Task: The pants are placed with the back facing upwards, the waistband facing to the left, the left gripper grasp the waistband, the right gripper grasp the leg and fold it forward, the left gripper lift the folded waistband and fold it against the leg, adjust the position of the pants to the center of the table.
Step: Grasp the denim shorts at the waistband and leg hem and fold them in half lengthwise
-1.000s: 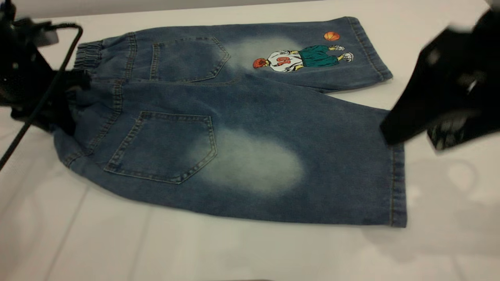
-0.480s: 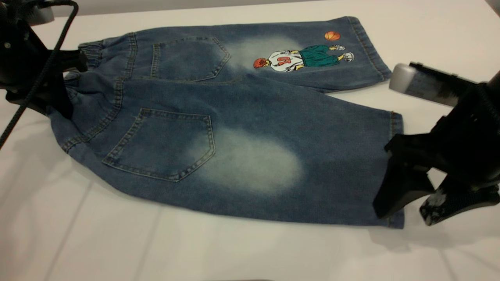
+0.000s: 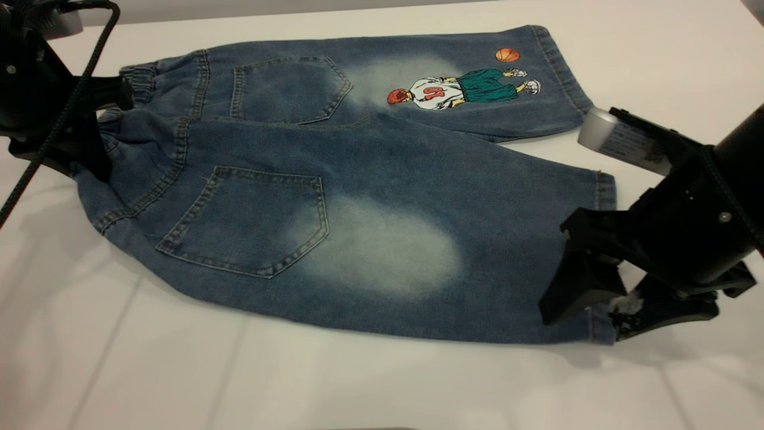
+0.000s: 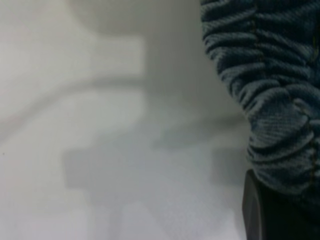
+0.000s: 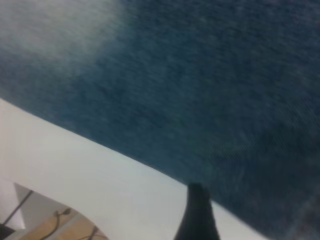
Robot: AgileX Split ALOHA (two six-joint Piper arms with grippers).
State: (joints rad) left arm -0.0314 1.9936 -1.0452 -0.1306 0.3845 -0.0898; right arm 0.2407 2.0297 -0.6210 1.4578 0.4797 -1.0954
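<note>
One pants [image 3: 334, 197] on the desk [image 3: 382, 382], back up, two pockets, jersey print too small to read. Left end effector [image 3: 104, 134] pinching the waistband [image 4: 272, 95] at the desk's left edge. Right end effector [image 3: 588, 313] spread, straddling the hem of the leg [image 3: 418, 251]; block label unreadable. Bare desk in front of both.

The pants [image 3: 358, 179] lie flat, back up, on the table [image 3: 382, 382]: blue denim, two back pockets, pale faded patches. The ruched waistband [image 3: 128, 98] is pinched between the left gripper's [image 3: 101, 137] jaws. The leg's [image 3: 453, 251] stitched hem sits between the right gripper's [image 3: 588, 310] spread jaws.
</note>
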